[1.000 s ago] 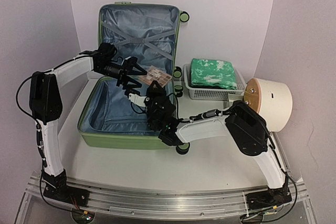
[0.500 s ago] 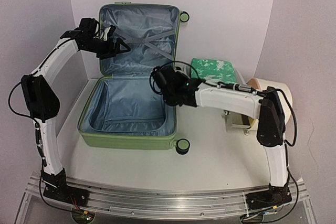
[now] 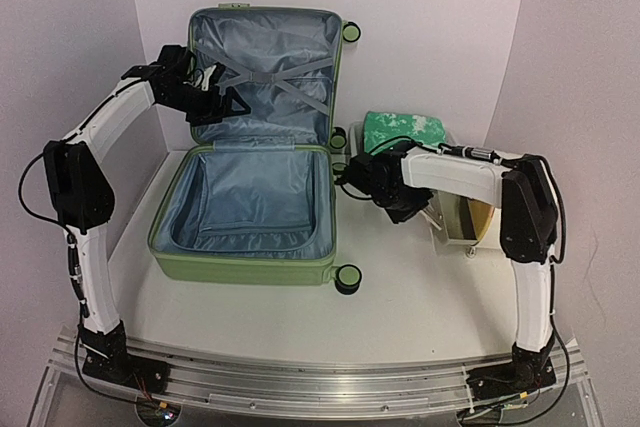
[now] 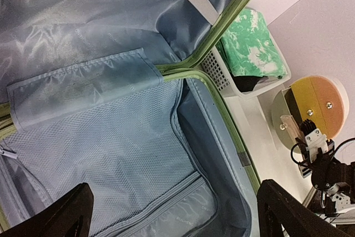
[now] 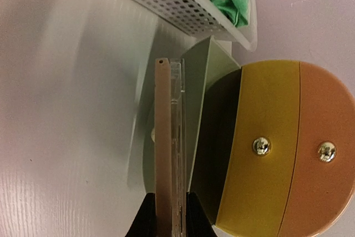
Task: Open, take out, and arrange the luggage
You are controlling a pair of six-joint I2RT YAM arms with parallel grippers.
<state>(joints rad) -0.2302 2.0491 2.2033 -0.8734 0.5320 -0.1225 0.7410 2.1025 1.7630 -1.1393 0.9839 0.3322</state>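
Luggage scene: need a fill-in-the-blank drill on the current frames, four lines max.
The luggage lies with its lid ____.
The white mesh basket holds a folded white-and-____ cloth.
The right gripper is ____ on a thin flat case.
The left gripper is ____.
Missing: open; green; shut; open.

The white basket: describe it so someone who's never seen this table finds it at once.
Find the open light-green suitcase on the left half of the table. Just off its right side, level with the hinge, sits a white perforated plastic basket. Unlike the orange-faced cylinder beside it, it holds a folded green-and-white cloth.
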